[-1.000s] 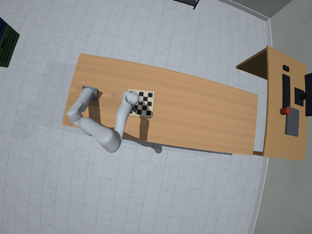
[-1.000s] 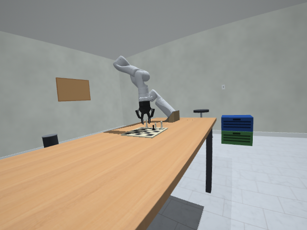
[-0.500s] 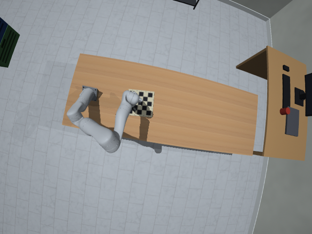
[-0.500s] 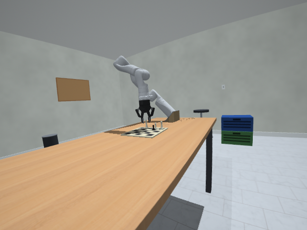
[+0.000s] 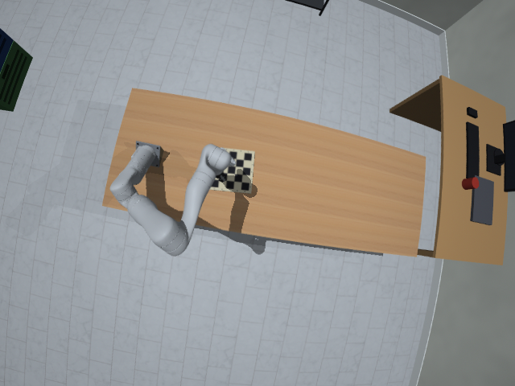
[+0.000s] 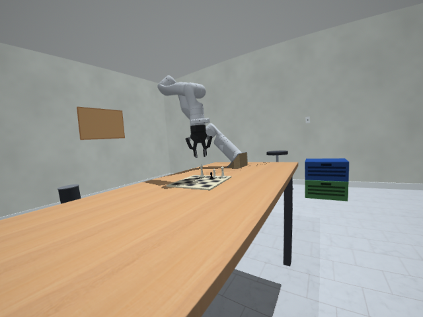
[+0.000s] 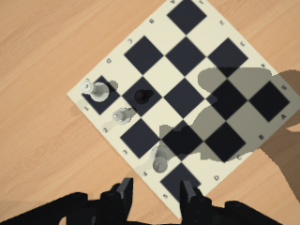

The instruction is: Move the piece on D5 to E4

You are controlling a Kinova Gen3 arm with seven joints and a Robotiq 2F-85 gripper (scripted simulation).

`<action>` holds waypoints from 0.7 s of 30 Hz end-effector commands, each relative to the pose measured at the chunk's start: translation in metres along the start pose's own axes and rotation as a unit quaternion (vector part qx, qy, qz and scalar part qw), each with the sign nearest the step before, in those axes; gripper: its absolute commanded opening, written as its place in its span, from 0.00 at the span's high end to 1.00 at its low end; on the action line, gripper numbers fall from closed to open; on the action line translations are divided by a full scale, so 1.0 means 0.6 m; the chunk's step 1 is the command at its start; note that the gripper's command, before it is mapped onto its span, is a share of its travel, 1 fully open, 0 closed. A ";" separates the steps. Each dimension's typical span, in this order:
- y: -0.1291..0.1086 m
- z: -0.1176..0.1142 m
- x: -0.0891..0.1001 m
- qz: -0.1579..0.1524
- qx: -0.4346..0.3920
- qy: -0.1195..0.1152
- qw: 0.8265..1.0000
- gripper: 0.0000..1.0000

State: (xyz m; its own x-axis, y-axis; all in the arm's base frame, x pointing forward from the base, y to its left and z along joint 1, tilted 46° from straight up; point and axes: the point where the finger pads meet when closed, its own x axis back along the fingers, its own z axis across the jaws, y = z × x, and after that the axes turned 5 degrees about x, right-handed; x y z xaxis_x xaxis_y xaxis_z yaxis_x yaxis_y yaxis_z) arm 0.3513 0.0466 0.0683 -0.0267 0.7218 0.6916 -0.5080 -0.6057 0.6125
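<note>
– Wooden tabletop [image 7: 42, 42] carried the chessboard [image 7: 185, 56]; where was the piece to be moved?

– D5 showed bare, and a white chess piece [image 7: 159, 159] stood on what I read as E4 (the edge labels were small), so I judged the placing done.

– And the end effector [image 6: 200, 155]?

– Partly open, holding nothing, hanging well above the board.

– So the step in hand was withdrawal?

– I think so. It was best done straight up, with no sideways drift toward the white pawn [image 7: 120, 115] on E2 or the black pawn [image 7: 142, 96] on D2. The base needed checking: it looked close to the E3 border, and I couldn't tell if it lay wholly inside.

– Its attitude?

– Upright, long axis vertical, head pointing up at the wrist camera.
</note>
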 end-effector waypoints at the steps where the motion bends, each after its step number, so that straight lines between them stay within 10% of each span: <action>1: -0.005 0.004 0.023 0.008 -0.002 0.004 1.000 0.59; 8: -0.005 0.003 0.036 0.008 -0.002 0.004 1.000 0.59; 9: -0.005 0.003 0.036 0.008 -0.002 0.004 1.000 0.00; 21: -0.005 0.003 0.036 0.008 -0.002 0.004 1.000 0.00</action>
State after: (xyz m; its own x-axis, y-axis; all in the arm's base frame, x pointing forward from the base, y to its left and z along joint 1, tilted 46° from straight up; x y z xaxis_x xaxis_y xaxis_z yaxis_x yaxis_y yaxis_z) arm 0.3539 0.0628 0.0819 -0.0400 0.7151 0.6978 -0.5111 -0.6147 0.6007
